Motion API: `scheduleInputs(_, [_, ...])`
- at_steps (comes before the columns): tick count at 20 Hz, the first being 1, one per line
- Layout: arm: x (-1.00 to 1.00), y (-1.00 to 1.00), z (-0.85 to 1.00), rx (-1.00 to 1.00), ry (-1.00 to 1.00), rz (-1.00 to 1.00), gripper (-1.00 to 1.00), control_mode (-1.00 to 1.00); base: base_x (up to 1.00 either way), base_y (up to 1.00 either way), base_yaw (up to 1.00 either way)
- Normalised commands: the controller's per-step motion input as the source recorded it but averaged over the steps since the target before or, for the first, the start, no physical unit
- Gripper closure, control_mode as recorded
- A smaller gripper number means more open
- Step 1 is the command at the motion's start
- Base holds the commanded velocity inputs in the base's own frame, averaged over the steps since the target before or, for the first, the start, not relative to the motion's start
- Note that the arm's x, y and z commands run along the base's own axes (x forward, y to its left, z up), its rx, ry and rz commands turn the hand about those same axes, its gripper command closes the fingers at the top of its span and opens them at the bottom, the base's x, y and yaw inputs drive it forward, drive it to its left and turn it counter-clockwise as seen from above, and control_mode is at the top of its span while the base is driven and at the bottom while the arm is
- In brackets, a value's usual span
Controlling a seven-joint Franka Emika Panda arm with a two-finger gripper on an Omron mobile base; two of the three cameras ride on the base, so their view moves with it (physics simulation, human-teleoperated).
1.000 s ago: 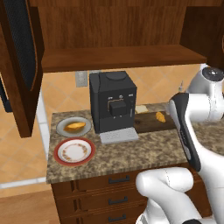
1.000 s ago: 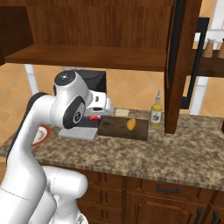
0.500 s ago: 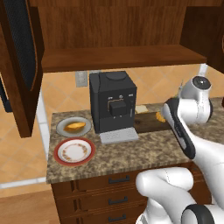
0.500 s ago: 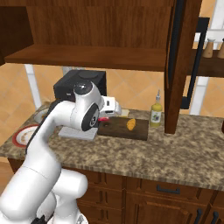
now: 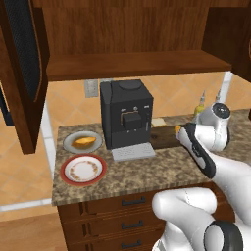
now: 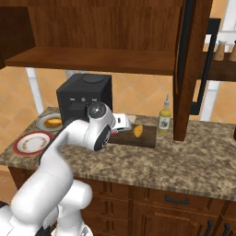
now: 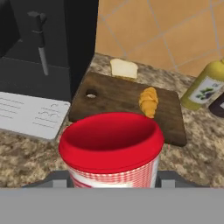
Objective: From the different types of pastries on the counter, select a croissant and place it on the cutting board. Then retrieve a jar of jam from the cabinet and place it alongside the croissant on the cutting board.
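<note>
A jam jar (image 7: pixel 111 146) with a red lid and a red checked label sits close in the hand view, and my gripper (image 6: pixel 120 122) is shut on it; the jar hides the fingertips. Beyond it lies the dark wooden cutting board (image 7: pixel 113 98) with the golden croissant (image 7: pixel 148 101) on its right half. From the right base view the croissant (image 6: pixel 138 131) rests on the board (image 6: pixel 145 139) just right of my hand. In the left base view the croissant (image 5: pixel 177 129) peeks out beside my forearm at the end of the board (image 5: pixel 162 137).
A black coffee machine (image 5: pixel 126 113) stands left of the board. A bread slice (image 7: pixel 124 69) lies behind the board and a yellow bottle (image 6: pixel 164 120) to its right. A grey plate with a pastry (image 5: pixel 83 141) and a red-rimmed plate (image 5: pixel 83 169) sit far left. Open cabinet doors (image 6: pixel 189 69) hang overhead.
The arm has swung down and to the right, bringing the hand with the jar lower and closer to the cutting board. The croissant has stayed put.
</note>
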Motion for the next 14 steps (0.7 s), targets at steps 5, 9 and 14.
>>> scheduleInputs(5, [0.67,0.03,-0.01,0.0,-0.02,0.0,1.0,-1.0,0.0,0.0,0.0])
scheduleInputs(9, [0.54,0.0,-0.13,0.0,0.0,0.0,1.0,-1.0,0.0,0.0,0.0])
scheduleInputs(14, [0.0,-0.07,-0.49,0.06,0.0,0.0,1.0,-1.0,0.0,0.0,0.0])
